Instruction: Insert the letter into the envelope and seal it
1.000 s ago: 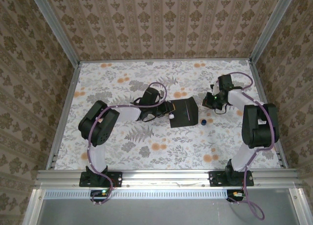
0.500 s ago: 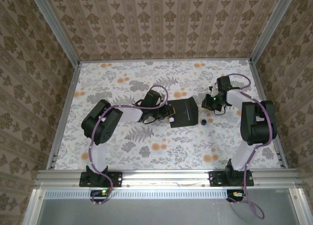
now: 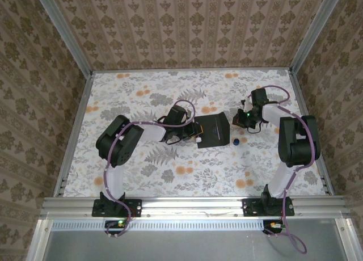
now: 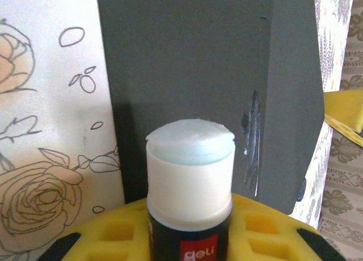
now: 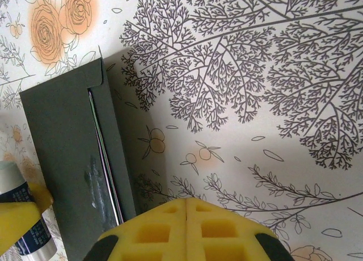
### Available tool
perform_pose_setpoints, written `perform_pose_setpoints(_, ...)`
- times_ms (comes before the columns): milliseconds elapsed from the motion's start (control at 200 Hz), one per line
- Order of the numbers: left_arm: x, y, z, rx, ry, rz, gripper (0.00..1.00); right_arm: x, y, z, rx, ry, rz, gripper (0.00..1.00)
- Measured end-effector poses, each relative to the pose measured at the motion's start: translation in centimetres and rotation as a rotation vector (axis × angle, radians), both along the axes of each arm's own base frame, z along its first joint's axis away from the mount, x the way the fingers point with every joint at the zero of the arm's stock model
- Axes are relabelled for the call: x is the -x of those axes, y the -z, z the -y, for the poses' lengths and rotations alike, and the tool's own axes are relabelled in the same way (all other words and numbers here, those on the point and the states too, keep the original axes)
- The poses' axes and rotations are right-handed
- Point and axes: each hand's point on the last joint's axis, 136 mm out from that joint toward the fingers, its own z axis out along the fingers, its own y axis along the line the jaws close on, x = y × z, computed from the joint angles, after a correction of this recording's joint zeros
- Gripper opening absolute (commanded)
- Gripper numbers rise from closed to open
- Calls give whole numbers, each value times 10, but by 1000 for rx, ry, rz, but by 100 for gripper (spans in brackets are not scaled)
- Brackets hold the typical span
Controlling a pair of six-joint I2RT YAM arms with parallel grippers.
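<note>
The black envelope (image 3: pixel 214 130) lies flat mid-table, its flap (image 4: pixel 292 102) folded out and its body streaked with glue (image 4: pixel 252 125). A thin pale edge of the letter (image 5: pixel 105 176) shows in the envelope's mouth beside the flap (image 5: pixel 113 142). My left gripper (image 3: pixel 195 134) is shut on an uncapped white-and-blue glue stick (image 4: pixel 190 181), whose tip stands just short of the envelope's (image 4: pixel 193 74) near edge. My right gripper (image 3: pixel 239 120) is shut on nothing, with its yellow pads pressed together (image 5: pixel 187 207), and it hovers over bare cloth just right of the envelope (image 5: pixel 62 159).
A small blue cap (image 3: pixel 235 141) lies on the floral cloth just right of the envelope's near corner. Metal rails (image 3: pixel 74 130) and patterned walls close in the table. The glue stick (image 5: pixel 22 215) shows at the lower left of the right wrist view.
The left arm's elbow has swung a little to the right, with the glue stick staying at the envelope's left edge. The right arm has barely shifted.
</note>
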Motion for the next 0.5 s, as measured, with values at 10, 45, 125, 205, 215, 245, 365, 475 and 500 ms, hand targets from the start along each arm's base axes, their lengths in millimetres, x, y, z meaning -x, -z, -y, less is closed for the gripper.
perform_pose_setpoints(10,0,0,0,0,0,0,0,0,0,0,0,0,0,0)
perform_pose_setpoints(45,0,0,0,0,1,0,0,-1,0,0,-1,0,3,0)
perform_pose_setpoints(125,0,0,0,-1,4,4,0,-2,0,-2,-10,-4,7,0)
perform_pose_setpoints(205,0,0,0,-2,6,6,0,-2,1,-4,-22,-9,7,0)
perform_pose_setpoints(215,0,0,0,-2,6,7,0,-2,1,-4,-23,-9,7,0)
perform_pose_setpoints(245,0,0,0,-2,7,7,0,-3,1,-4,-27,-10,7,0)
perform_pose_setpoints(365,0,0,0,-2,8,8,0,-2,0,-8,-48,-18,7,0)
perform_pose_setpoints(475,0,0,0,-1,9,7,0,-1,-2,-13,-70,-30,8,0)
perform_pose_setpoints(500,0,0,0,-1,9,7,0,-1,-3,-14,-76,-33,9,0)
